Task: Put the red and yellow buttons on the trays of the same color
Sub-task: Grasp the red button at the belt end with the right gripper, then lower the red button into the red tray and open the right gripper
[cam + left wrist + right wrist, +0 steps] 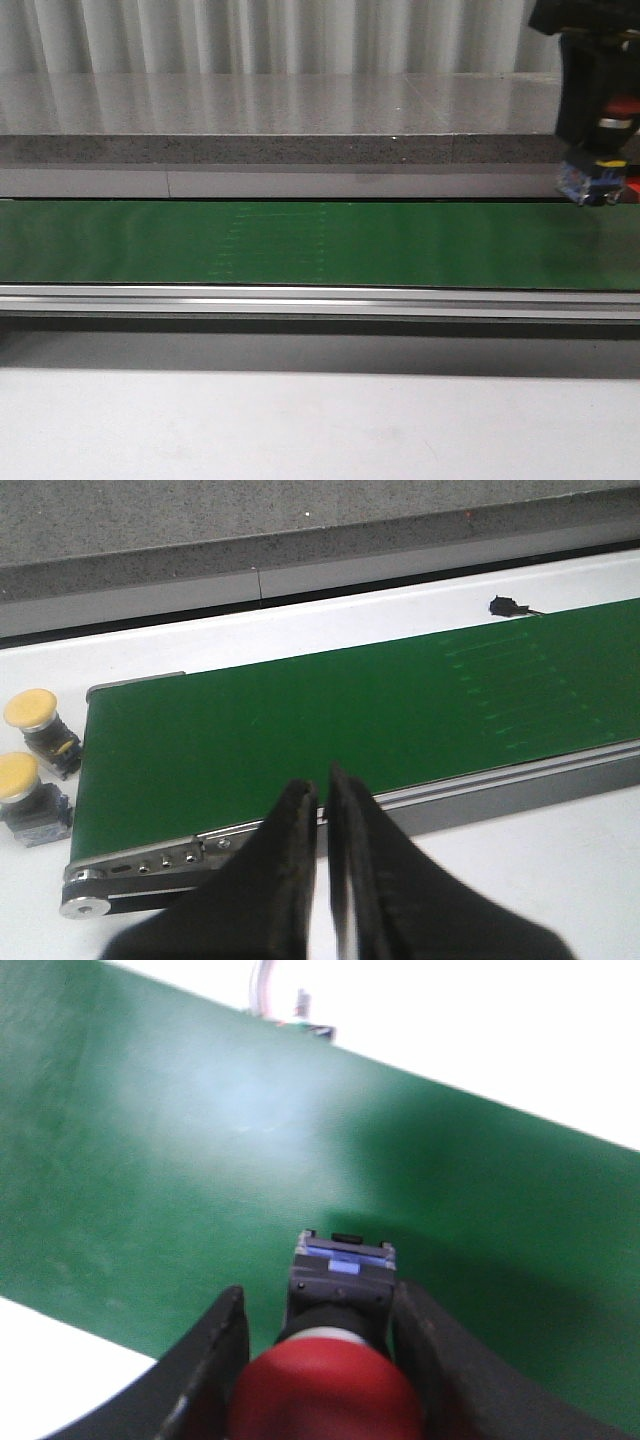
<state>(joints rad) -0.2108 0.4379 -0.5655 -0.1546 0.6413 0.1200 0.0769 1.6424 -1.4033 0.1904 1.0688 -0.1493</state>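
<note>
My right gripper (320,1300) is shut on a red button (330,1395), cap toward the camera, with its grey and blue base (342,1272) pointing down over the green conveyor belt (150,1160). In the front view this gripper (600,150) holds the button (590,182) at the far right, above the belt's back edge (300,205). My left gripper (322,790) is shut and empty, above the belt's near rail. Two yellow buttons (32,715) (22,785) stand on the white table beside the belt's end. The edge of a red tray is in view at the far right, behind the belt.
The belt (300,245) runs across the whole front view with an aluminium rail (300,298) along its near side. A grey stone ledge (280,120) lies behind it. A small black part (503,606) sits on the table beyond the belt.
</note>
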